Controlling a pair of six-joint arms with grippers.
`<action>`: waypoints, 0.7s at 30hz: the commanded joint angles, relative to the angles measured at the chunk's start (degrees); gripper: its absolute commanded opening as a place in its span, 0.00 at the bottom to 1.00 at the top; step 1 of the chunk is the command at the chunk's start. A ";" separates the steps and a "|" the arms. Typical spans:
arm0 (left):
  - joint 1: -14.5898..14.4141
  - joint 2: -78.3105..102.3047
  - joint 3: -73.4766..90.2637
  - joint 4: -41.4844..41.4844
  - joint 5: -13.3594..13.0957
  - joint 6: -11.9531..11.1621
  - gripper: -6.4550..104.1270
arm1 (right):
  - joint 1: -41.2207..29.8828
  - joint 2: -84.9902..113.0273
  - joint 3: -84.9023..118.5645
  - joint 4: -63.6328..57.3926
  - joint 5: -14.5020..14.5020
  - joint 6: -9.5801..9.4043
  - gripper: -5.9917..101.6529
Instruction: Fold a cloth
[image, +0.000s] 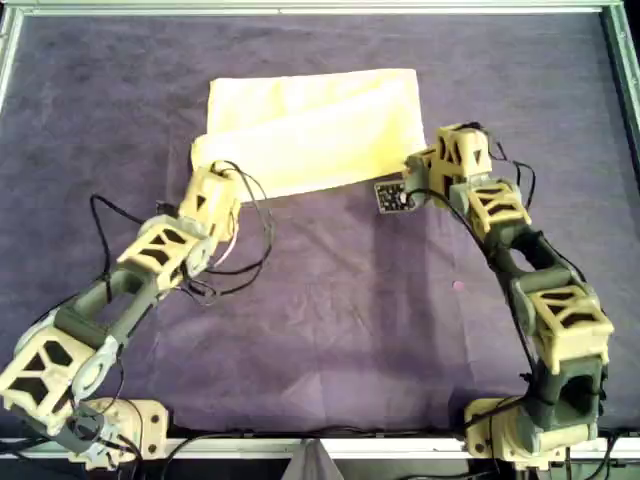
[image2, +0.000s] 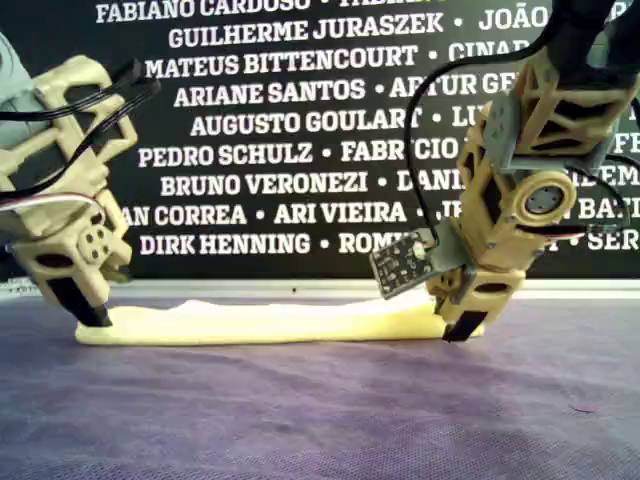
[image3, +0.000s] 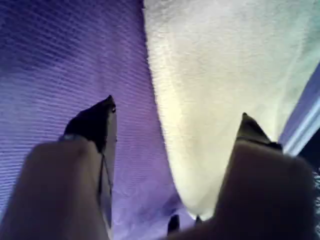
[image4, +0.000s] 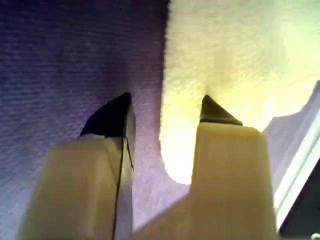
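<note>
The pale yellow cloth (image: 310, 130) lies on the far half of the purple mat (image: 330, 320), with one layer doubled over along a slanted line. In the exterior view it is a low strip (image2: 260, 322). My first gripper (image: 203, 165) is at its near corner on the overhead view's left, also seen in the exterior view (image2: 90, 315). It is open (image3: 178, 109), with one finger over the cloth (image3: 215, 75) and one over the mat (image3: 60, 50). My second gripper (image: 418, 168) (image2: 460, 328) is at the near corner on the overhead view's right. It is open (image4: 166, 98) and straddles the cloth's edge (image4: 225, 50).
A metal rail (image: 300, 10) frames the mat, and a black banner with names (image2: 300, 150) stands behind the far side. A small circuit board (image: 392, 196) sticks out beside my second gripper. Loose cables (image: 255, 240) hang by the first arm. A pink speck (image: 458, 286) lies on the mat.
</note>
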 joint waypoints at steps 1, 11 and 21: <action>2.64 0.44 -3.52 -1.05 0.70 -0.35 0.83 | -0.26 -0.35 -8.35 3.69 0.35 -0.26 0.56; 5.10 -9.23 -11.87 -1.32 0.70 -0.26 0.82 | 0.53 -8.35 -22.68 11.25 5.89 -0.70 0.56; 5.10 -17.31 -23.55 -1.14 0.70 -0.18 0.82 | 0.62 -8.70 -23.99 11.78 6.42 -0.70 0.55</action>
